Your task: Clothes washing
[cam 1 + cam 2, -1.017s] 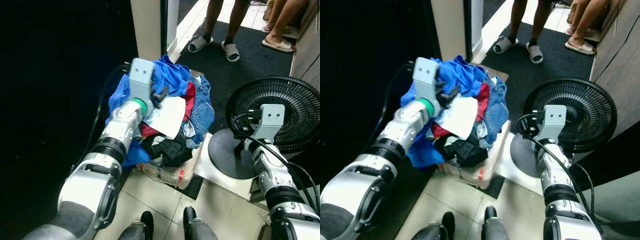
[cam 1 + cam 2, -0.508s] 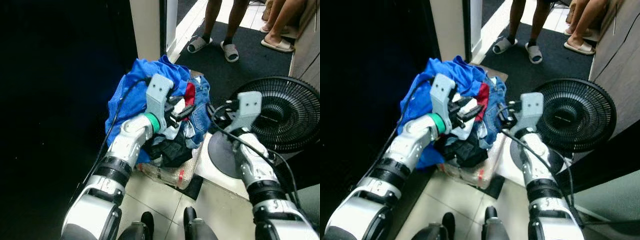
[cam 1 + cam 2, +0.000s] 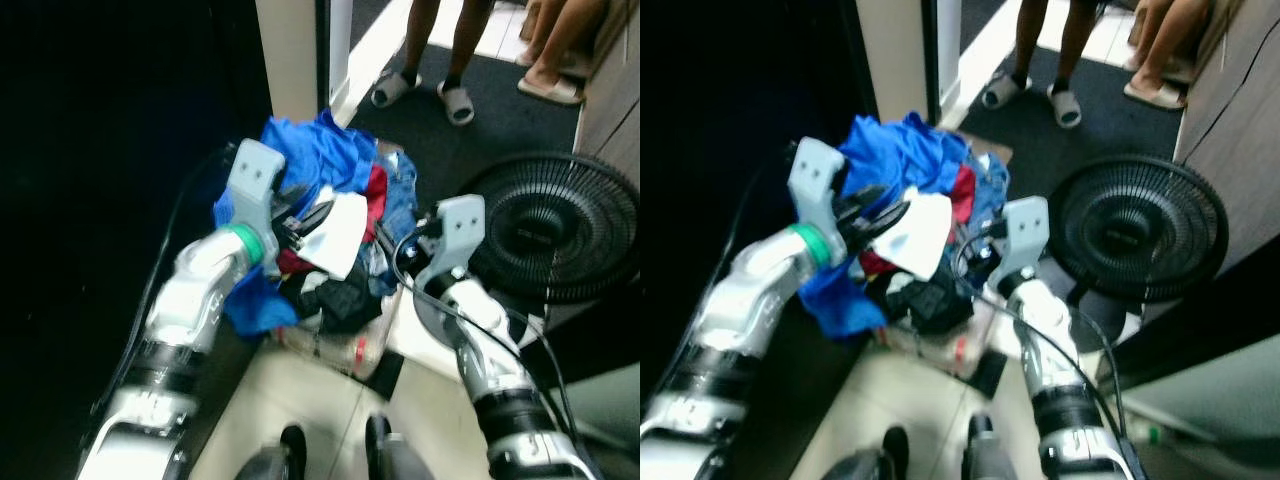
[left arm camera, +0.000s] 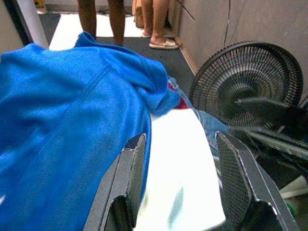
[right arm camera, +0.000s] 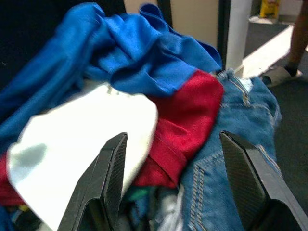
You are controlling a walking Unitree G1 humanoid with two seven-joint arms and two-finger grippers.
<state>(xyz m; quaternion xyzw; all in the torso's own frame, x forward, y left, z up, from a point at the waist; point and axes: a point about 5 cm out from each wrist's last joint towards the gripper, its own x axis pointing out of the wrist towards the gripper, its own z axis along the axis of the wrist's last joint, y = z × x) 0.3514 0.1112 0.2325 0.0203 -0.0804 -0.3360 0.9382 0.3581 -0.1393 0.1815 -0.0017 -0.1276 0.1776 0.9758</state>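
Both grippers hang spread wide over the laundry pile (image 3: 330, 250), gripping nothing yet. The left gripper (image 4: 180, 187) is lined up over the white cloth (image 4: 178, 178) beside the blue garment (image 4: 62, 125); the right gripper (image 5: 178, 187) faces the red cloth (image 5: 185, 125) and jeans (image 5: 240, 144). I'd drop straight down and pinch one layer only, keeping clear of the fan (image 3: 560, 240).

Black round fan (image 3: 545, 225) sits at my right side, mid-right of the frame, grille facing me, on its round base (image 3: 440, 310). Dark mat (image 3: 450, 140) at upper right. Two people stand at the top edge, only legs showing: one in grey slippers (image 3: 425, 95), another in beige sandals (image 3: 548, 88). Beige door frame (image 3: 292, 60) top centre. Pale floor tiles (image 3: 320, 410) below.
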